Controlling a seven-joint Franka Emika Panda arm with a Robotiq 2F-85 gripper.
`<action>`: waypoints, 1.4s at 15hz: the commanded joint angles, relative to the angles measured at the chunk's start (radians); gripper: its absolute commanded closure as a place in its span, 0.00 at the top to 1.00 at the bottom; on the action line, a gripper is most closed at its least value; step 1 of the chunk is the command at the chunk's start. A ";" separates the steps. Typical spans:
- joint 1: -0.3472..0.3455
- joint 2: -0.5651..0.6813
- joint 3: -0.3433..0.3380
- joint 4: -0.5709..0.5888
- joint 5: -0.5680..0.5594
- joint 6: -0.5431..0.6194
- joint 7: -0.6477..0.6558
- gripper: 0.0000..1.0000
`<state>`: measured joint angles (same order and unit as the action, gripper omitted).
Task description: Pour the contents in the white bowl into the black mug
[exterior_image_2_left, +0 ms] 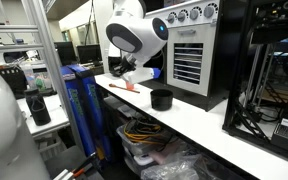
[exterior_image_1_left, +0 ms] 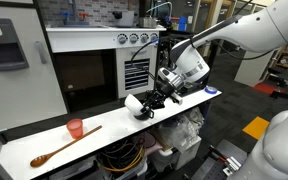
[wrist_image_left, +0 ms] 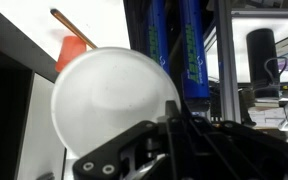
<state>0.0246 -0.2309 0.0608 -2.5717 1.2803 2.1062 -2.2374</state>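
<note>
Well beyond the gripper (wrist_image_left: 172, 118), at the wrist view's left, we see a pink cup (wrist_image_left: 72, 52) and a wooden spoon (wrist_image_left: 68, 19) (neither matters here). Next comes the white bowl (wrist_image_left: 114, 100), clamped by its rim between the fingers. We judge it tipped for pouring: its pale inside faces the wrist and its underside faces away, so its axis lies nearer level than upright. Rightward in an exterior view, the black mug (exterior_image_2_left: 161, 98) stands upright near the gripper; whether it sits beneath the bowl's lip we cannot tell.

The white bowl (wrist_image_left: 109, 100) looks smooth and matt, the spoon (exterior_image_1_left: 64, 146) wooden.
</note>
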 commanded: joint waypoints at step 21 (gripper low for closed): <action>0.125 0.159 0.114 0.259 -0.374 0.538 1.020 0.01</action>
<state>0.1420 -0.1410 0.1873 -2.3785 0.9937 2.6568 -1.3185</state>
